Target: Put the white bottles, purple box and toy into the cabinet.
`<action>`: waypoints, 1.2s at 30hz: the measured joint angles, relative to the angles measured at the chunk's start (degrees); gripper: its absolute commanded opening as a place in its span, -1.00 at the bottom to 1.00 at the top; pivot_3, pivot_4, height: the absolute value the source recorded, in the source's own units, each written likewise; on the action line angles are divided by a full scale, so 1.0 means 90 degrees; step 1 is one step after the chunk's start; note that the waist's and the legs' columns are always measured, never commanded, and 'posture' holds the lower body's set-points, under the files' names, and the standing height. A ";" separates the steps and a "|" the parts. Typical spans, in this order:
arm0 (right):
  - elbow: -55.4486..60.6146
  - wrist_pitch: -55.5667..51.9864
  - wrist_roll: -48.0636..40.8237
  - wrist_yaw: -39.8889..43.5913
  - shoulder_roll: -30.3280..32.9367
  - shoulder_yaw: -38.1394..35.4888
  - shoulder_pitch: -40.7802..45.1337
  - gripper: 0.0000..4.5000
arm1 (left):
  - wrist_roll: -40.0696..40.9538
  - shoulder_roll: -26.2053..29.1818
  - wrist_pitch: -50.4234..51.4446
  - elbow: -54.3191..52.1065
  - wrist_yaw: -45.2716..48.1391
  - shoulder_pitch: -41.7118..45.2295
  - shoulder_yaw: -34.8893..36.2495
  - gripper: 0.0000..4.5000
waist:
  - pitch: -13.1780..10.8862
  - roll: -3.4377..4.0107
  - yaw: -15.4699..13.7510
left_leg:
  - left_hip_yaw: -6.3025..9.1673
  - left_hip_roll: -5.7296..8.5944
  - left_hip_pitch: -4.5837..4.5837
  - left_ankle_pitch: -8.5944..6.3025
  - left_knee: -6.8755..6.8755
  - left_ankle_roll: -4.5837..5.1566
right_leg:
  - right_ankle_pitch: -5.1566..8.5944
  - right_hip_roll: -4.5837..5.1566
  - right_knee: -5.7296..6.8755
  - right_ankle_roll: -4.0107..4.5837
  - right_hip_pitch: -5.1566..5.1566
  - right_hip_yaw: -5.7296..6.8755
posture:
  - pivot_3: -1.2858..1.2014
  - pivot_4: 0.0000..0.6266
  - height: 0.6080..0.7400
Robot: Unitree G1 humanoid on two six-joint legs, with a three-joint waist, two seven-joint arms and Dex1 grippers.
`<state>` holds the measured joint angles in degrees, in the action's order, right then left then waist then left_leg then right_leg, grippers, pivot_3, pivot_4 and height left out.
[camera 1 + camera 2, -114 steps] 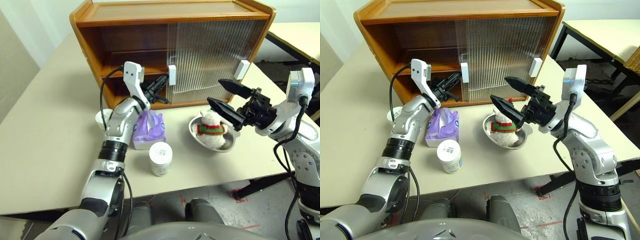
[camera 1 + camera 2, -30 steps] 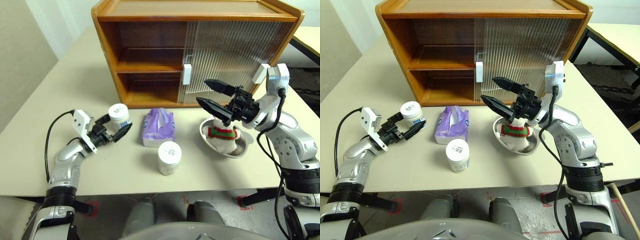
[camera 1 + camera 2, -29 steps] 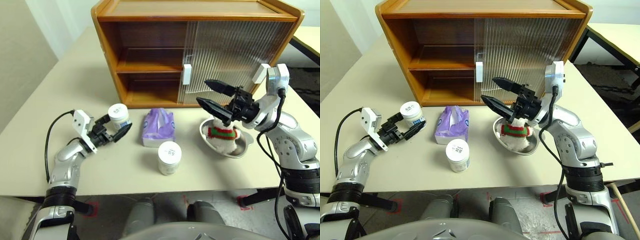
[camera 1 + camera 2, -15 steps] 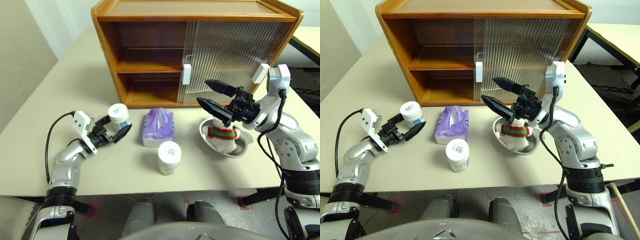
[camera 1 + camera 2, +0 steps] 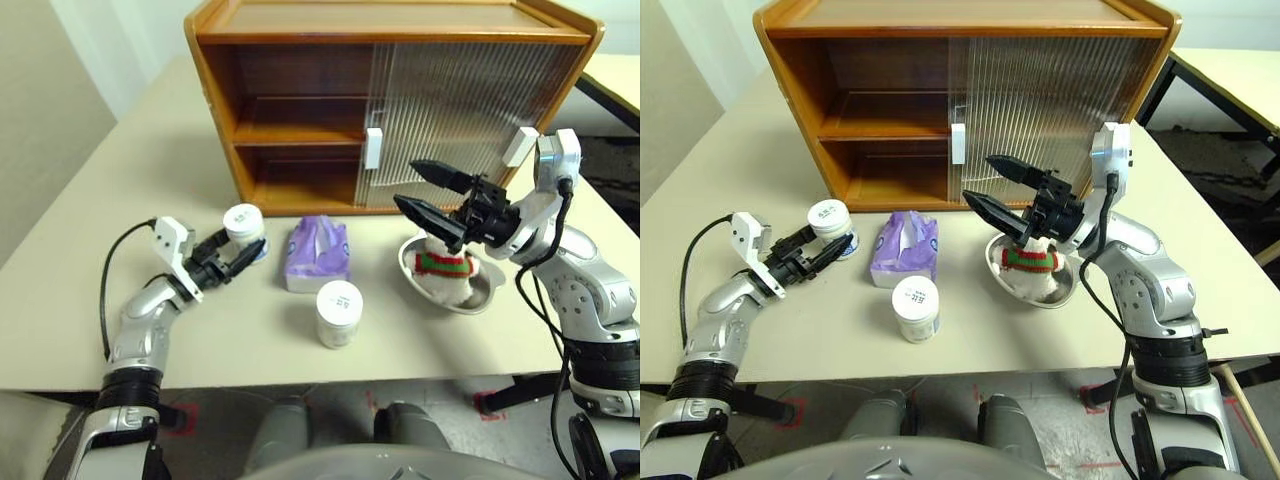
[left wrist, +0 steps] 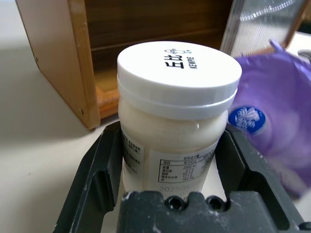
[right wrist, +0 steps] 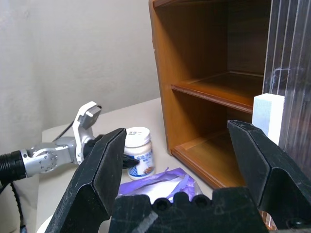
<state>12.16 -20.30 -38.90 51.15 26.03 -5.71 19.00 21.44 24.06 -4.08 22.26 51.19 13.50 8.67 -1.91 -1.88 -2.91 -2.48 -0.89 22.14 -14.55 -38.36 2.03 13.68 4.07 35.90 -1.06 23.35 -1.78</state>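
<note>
One white bottle [image 5: 243, 222] stands on the table in front of the cabinet's [image 5: 300, 110] open left half. My left gripper [image 5: 245, 250] is shut on its body, a finger [image 6: 97, 179] pressed to each side of this bottle [image 6: 180, 111]. The purple box [image 5: 318, 255] lies just to its right. A second white bottle [image 5: 338, 312] stands nearer the front edge. The toy [image 5: 440, 268] sits in a steel bowl [image 5: 485, 290]. Just above the toy my right gripper [image 5: 407, 185] hangs open, holding nothing.
The cabinet's ribbed sliding doors [image 5: 450, 100] cover its right half; the left half shows a shelf [image 5: 295, 135] and a bare floor. The beige table [image 5: 120, 180] has free room at the left. Another table [image 5: 1230, 70] stands at the far right.
My left gripper has slid right toward the bottle and its fingers have closed in on the bottle's sides. The right arm has kept still.
</note>
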 measured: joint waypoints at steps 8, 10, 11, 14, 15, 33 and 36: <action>0.0034 0.0001 0.0001 -0.0068 -0.0006 -0.0002 -0.0032 1.00 | 0.0008 -0.0253 0.0839 -0.0487 -0.0774 0.0760 -0.0074 0.36 | 0.0000 0.0000 0.0127 | 0.0000 -0.0001 0.0004 0.0003 -0.0030 0.0005 | -0.0006 -0.0018 0.0011 -0.0008 -0.0001 -0.0011 | 0.05 -1.00 1.00; 0.0060 0.0001 0.0002 -0.0104 -0.0009 -0.0002 -0.0037 1.00 | 0.0008 -0.0330 0.1053 -0.0486 -0.1026 0.0907 -0.0065 0.36 | 0.0000 0.0000 0.0159 | 0.0002 -0.0001 0.0008 0.0003 -0.0039 0.0005 | -0.0008 -0.0020 0.0015 -0.0011 -0.0002 -0.0011 | 0.05 -1.00 1.00; 0.0086 0.0002 0.0001 -0.0110 -0.0019 -0.0001 -0.0039 1.00 | 0.0008 -0.0364 0.1142 -0.0486 -0.1137 0.0992 -0.0065 0.36 | 0.0000 0.0000 0.0187 | 0.0003 -0.0001 0.0011 0.0003 -0.0045 0.0006 | -0.0009 -0.0022 0.0015 -0.0013 -0.0002 -0.0012 | 0.05 -1.00 1.00; 0.0136 0.0007 0.0001 -0.0121 -0.0028 0.0000 -0.0064 1.00 | -0.0022 -0.0425 0.1285 -0.0396 -0.1425 0.1339 -0.0066 0.36 | 0.0000 -0.0001 0.0212 | 0.0004 0.0002 0.0013 0.0004 -0.0056 0.0006 | -0.0014 -0.0023 0.0015 -0.0022 -0.0006 -0.0014 | 0.05 -1.00 1.00; 0.0137 0.0007 0.0001 -0.0127 -0.0037 0.0000 -0.0071 1.00 | -0.0045 -0.0428 0.1285 -0.0368 -0.1499 0.1447 -0.0064 0.36 | 0.0000 -0.0001 0.0216 | 0.0003 0.0004 0.0013 0.0004 -0.0058 0.0007 | -0.0015 -0.0022 0.0015 -0.0024 -0.0007 -0.0017 | 0.05 -1.00 1.00; 0.0267 0.0023 0.0002 -0.0247 -0.0074 -0.0006 -0.0234 1.00 | -0.0686 -0.1055 0.1216 0.0180 -0.2278 0.1903 -0.0289 0.36 | -0.0001 -0.0001 0.0256 | -0.0002 0.0009 0.0011 0.0021 -0.0064 0.0033 | -0.0046 -0.0027 0.0000 -0.0040 -0.0009 -0.0026 | 0.03 -1.00 1.00; 0.0272 0.0023 0.0001 -0.0260 -0.0074 -0.0006 -0.0260 1.00 | -0.0737 -0.1061 0.1134 0.0269 -0.2341 0.1905 -0.0293 0.36 | -0.0001 -0.0001 0.0282 | -0.0003 0.0009 0.0011 0.0023 -0.0064 0.0037 | -0.0052 -0.0028 0.0000 -0.0029 -0.0009 -0.0029 | 0.03 -1.00 1.00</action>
<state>14.61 -20.09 -38.89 48.81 25.36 -5.77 16.67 14.81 14.51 6.13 24.68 30.12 30.64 6.03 -1.91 -1.89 -0.37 -2.50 -0.80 22.24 -14.34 -38.94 2.36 13.21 3.82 35.90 -1.32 23.27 -2.04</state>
